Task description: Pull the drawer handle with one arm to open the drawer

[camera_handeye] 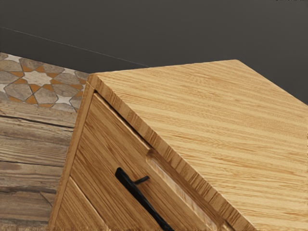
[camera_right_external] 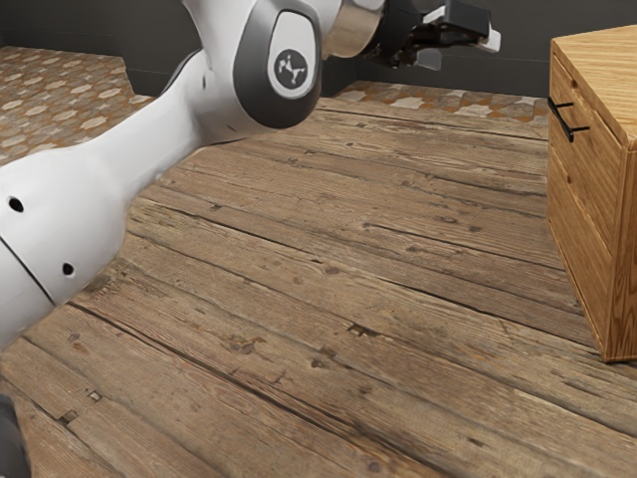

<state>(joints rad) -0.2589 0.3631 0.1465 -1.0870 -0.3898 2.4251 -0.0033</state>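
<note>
1. At the exterior view's left, the white arm [camera_right_external: 119, 169] comes in low and rises toward the upper middle, above the plank table [camera_right_external: 348, 329].
2. Patterned floor tiles [camera_right_external: 50, 90] lie beyond the table's far edge.
3. The jaws hang at the top centre, pointing toward the exterior view's right, well apart from the cabinet; I cannot tell whether they are apart or together.
4. The wooden cabinet [camera_right_external: 597, 199] stands on the table at the exterior view's right edge.
5. Its top drawer [camera_right_external: 582, 139] seems flush with the cabinet face; the black drawer handle [camera_right_external: 561, 118] sits on that front, untouched, and the wrist view sees it [camera_handeye: 139, 197] below the cabinet's top.
</note>
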